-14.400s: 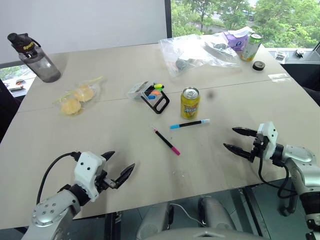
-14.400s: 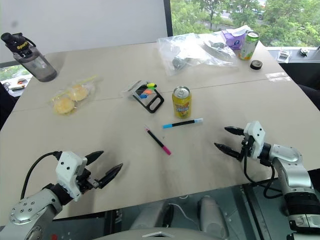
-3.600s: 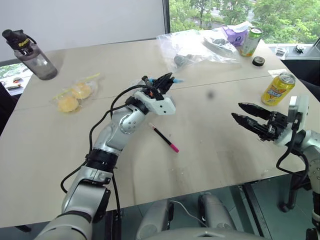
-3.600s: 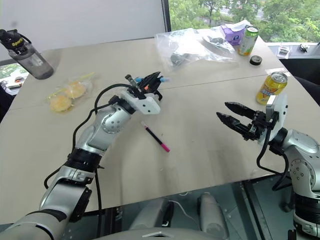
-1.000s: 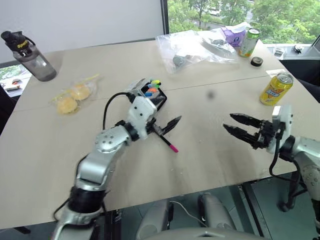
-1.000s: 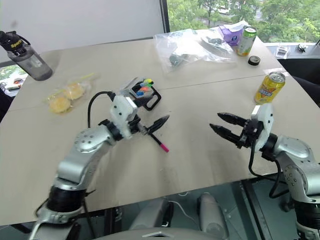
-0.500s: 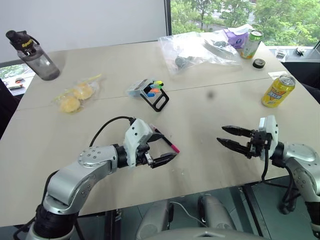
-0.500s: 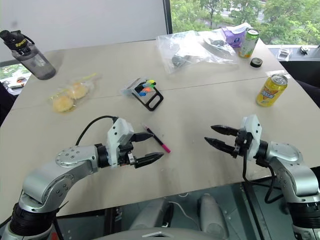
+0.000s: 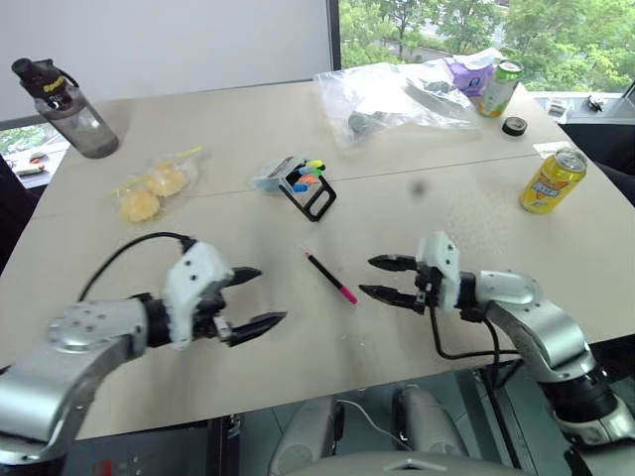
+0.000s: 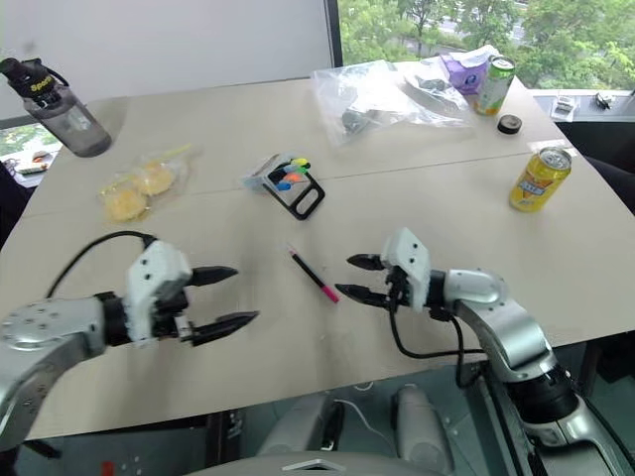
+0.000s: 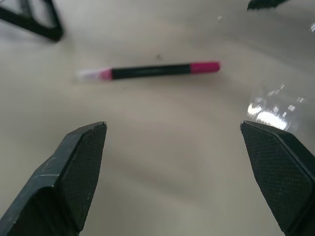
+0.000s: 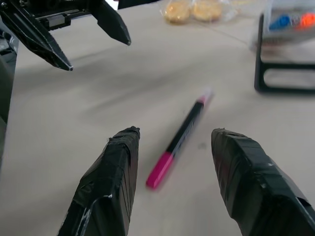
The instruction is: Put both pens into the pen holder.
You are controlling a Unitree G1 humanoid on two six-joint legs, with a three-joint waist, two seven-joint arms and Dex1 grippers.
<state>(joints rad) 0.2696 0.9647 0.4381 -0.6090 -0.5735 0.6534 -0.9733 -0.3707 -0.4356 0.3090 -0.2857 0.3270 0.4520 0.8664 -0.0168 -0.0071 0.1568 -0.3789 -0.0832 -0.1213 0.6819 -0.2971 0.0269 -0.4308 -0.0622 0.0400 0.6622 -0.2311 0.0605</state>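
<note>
A thin black pen [image 9: 330, 277] with a magenta-pink end lies flat on the table [image 9: 198, 129], a little nearer me than the pen holder [image 9: 303, 183]. The holder is a small black frame stand with a clear case showing coloured tips. My right gripper [image 9: 366, 276] is open and empty, pointing left, its fingertips just right of the pen's pink end. In the right wrist view the pen [image 12: 182, 137] lies between and beyond its fingers [image 12: 110, 182]. My left gripper [image 9: 270, 295] is wide open and empty, well left of the pen [image 11: 157, 71].
A water bottle [image 9: 64, 99] stands at the far left, with a bag of buns [image 9: 149, 193] nearer me. At the back lies a large clear plastic bag [image 9: 397, 94] beside a green can [image 9: 501, 84] and a tape roll [image 9: 513, 125]. A yellow can [image 9: 554, 180] stands at the right.
My left gripper has drawn back and leftward, away from the pen. My right gripper has swung left across the table to just beside the pen's pink end. The pen has not moved.
</note>
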